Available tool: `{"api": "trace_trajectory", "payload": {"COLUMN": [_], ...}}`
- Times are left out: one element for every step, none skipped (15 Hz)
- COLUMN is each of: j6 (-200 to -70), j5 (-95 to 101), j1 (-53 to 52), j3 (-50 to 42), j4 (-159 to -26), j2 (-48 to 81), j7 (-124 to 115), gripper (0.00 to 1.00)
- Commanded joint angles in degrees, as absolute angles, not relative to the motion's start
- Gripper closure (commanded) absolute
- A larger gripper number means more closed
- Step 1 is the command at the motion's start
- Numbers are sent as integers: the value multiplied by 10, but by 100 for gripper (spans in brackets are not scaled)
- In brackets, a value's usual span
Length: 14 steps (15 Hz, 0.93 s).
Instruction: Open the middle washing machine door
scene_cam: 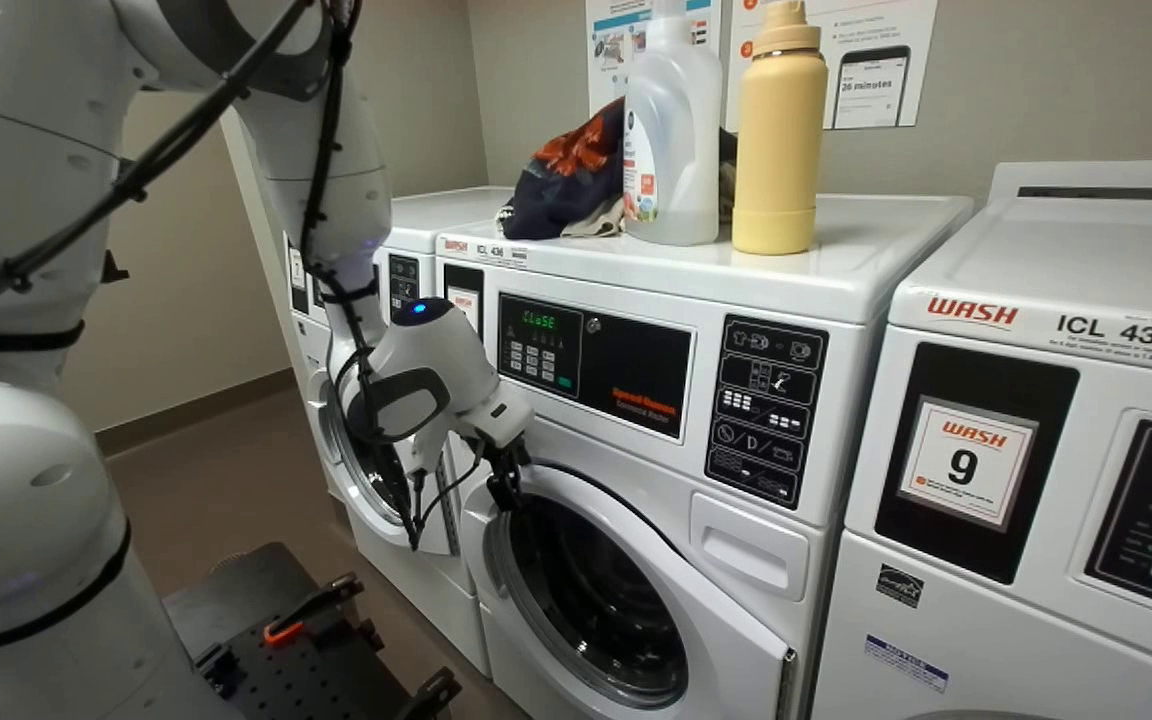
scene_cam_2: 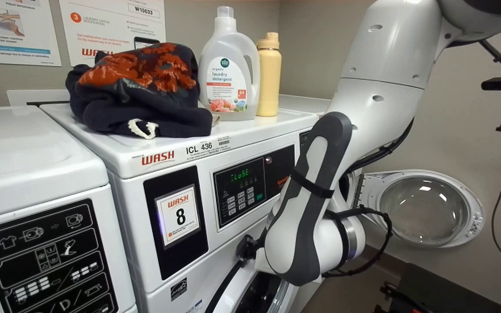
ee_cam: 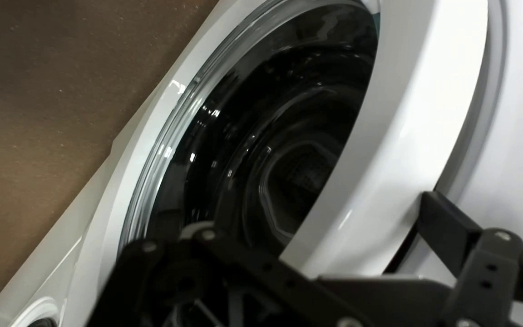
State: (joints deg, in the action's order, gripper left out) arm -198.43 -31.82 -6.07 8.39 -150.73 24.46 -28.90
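Middle washer [scene_cam: 636, 460], and there's the door [scene_cam: 596, 600] low on its front, seemingly a crack ajar, dark gap behind the rim [ee_cam: 379, 218]! Gripper [scene_cam: 506, 488] at the door's upper left, jaws apart astride that rim, one finger [ee_cam: 447, 231] against its outer edge. Unlatching looks done; the wide swing is still to come.

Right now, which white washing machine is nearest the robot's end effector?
The middle white washing machine, marked 8: the black end effector is at its round dark-glass door, and only it carries the tall yellow bottle.
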Motion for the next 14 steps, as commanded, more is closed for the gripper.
{"api": "trace_trajectory", "payload": {"j6": [-1982, -1982, -1982, -1982, -1982, -1984, -1984, -1984, -1984, -1984, -1979, -1969, -1962, -1949], "j5": [-329, -332, -337, -345, -350, -357, -363, -371, -381, -390, -406, -424, -439, -456], "j1": [-82, -84, -89, -96, -99, -106, -111, -118, -130, -137, -150, -171, -186, -206], "j3": [70, 69, 65, 57, 55, 51, 47, 43, 36, 33, 26, 11, 0, -15], "j4": [-1493, -1495, -1498, -1501, -1503, -1505, -1507, -1510, -1511, -1514, -1517, -1520, -1521, -1523], "j2": [267, 270, 272, 273, 274, 277, 283, 287, 294, 301, 298, 292, 289, 283], "j7": [-306, -310, -310, -306, -305, -303, -303, -302, -299, -298, -294, -290, -287, -282], "gripper": [0, 0, 0, 0, 0, 0, 0, 0, 0, 0, 0, 0, 0, 0]}}
